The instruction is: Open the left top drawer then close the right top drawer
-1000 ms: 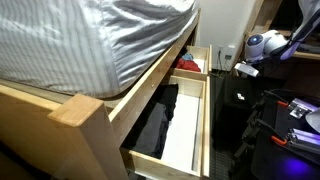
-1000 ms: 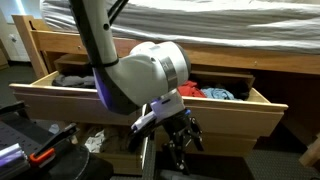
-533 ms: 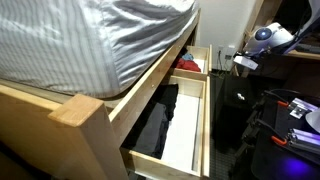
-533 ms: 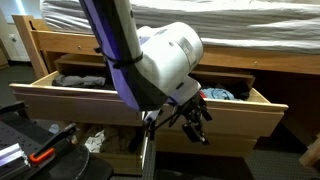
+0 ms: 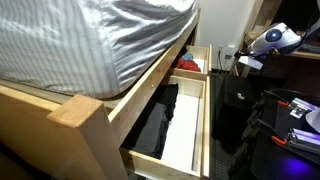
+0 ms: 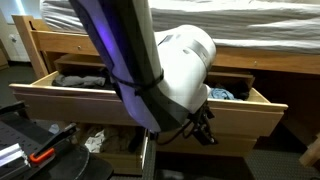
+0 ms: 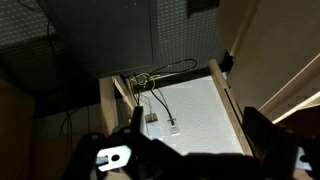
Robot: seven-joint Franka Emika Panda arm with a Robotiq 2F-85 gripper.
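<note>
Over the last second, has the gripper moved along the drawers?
Yes. In an exterior view the gripper has shifted to the right along the wooden front of the right drawer, and it has risen a little against that front.

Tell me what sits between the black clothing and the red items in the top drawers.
A pale-wood wall where the left top drawer meets the right top drawer separates the black clothing from the red items, seen in an exterior view.
</note>
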